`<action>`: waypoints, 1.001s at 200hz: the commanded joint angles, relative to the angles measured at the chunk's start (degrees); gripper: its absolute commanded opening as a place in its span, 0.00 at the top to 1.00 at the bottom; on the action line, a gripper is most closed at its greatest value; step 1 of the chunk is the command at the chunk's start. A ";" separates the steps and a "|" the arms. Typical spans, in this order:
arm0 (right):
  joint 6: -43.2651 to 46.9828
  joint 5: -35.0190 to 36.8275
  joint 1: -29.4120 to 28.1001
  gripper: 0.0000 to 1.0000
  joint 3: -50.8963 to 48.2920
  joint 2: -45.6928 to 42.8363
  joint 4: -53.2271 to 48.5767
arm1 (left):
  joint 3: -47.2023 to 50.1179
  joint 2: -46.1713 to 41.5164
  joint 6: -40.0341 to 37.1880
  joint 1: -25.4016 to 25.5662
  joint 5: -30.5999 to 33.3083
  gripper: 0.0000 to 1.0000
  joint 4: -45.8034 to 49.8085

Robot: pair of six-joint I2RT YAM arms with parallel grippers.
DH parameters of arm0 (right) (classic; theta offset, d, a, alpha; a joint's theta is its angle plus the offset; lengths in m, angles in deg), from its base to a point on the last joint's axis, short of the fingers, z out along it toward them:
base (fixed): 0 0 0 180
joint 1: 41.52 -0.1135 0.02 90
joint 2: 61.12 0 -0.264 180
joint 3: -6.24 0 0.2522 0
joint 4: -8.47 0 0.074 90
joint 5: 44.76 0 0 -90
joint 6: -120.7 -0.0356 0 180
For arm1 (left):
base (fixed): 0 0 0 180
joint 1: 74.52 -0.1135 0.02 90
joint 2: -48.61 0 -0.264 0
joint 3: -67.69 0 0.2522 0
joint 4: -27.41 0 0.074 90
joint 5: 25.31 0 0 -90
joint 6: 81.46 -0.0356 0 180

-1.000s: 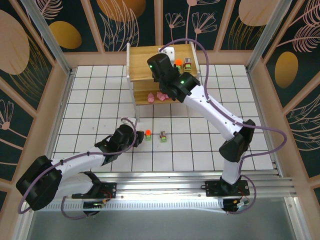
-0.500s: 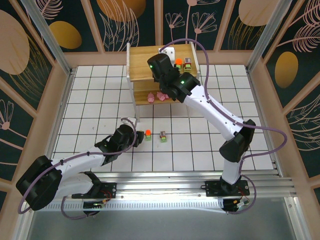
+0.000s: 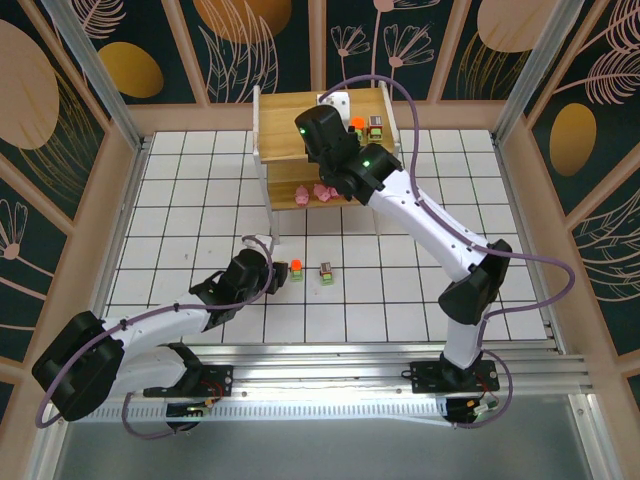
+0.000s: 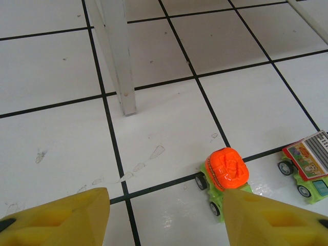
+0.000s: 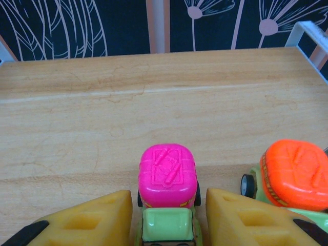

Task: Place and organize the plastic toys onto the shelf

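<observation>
Nothing overhead has shifted in the last second; arms and toys sit as before. Right gripper (image 5: 168,199) is at the shelf (image 5: 154,102), over its grained wooden top tier, yellow wedge fingers slightly parted, flanking a magenta-topped toy car (image 5: 167,174) without a firm grip; an orange-topped car (image 5: 294,174) crowds the right. Pink pig figures (image 3: 318,192) occupy the lower tier. Left gripper (image 4: 164,197) gapes empty over the glossy tiled table (image 4: 51,77), an orange-domed car (image 4: 226,169) just ahead, a sticker-roofed car (image 4: 309,159) beside it, the white shelf leg (image 4: 119,56) beyond.
</observation>
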 commanded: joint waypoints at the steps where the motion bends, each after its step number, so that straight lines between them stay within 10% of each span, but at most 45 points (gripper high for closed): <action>1: 2.18 2.68 -1.05 0.56 3.52 -1.39 0.26 | 0.83 -0.58 -0.18 -0.43 1.23 0.40 -0.92; 80: 5.17 7.20 -4.07 0.55 4.85 -4.91 1.19 | 0.42 -0.27 0.17 -0.47 2.41 0.39 -0.50; 200: -1.10 -0.12 -7.21 0.54 -47.92 -36.58 13.65 | -10.23 6.73 10.29 6.06 7.70 0.42 9.63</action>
